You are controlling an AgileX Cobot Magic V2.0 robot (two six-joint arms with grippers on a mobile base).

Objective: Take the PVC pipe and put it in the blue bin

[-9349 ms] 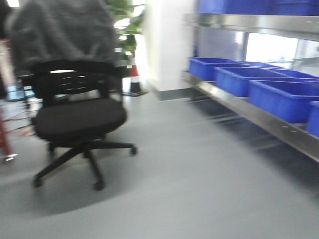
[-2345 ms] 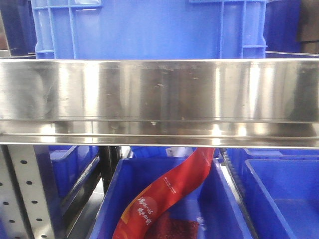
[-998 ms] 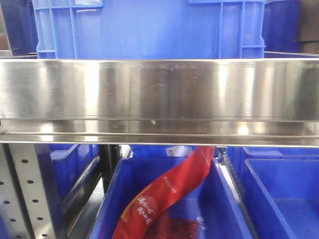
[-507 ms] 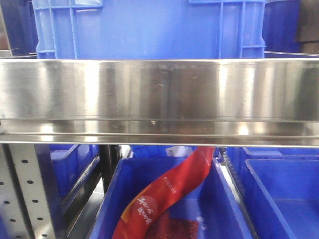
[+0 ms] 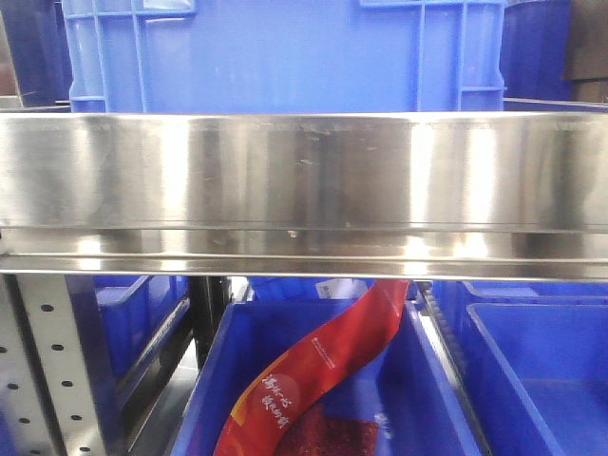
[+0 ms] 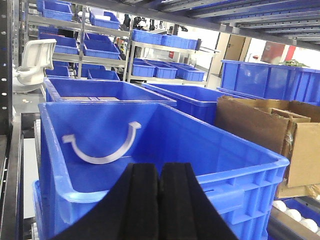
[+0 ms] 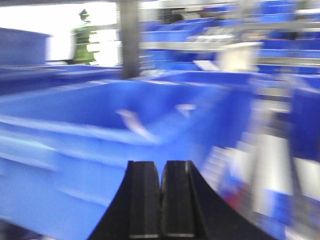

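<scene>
My front view faces a steel shelf rail [image 5: 304, 171]. A blue bin [image 5: 285, 57] sits directly on this shelf level. On the level below, a blue bin holding a red banner [image 5: 323, 375] sits beside another blue bin [image 5: 541, 370].

Blue bin [image 6: 165, 150] open-topped, nothing above its mouth; near rim stands between the left gripper [image 6: 159, 172] and the interior. Cardboard box [image 6: 265, 135] crowds the bin's right side. Front view: steel shelf rail [image 5: 304, 190] spans the full width, open gap beneath it.
</scene>
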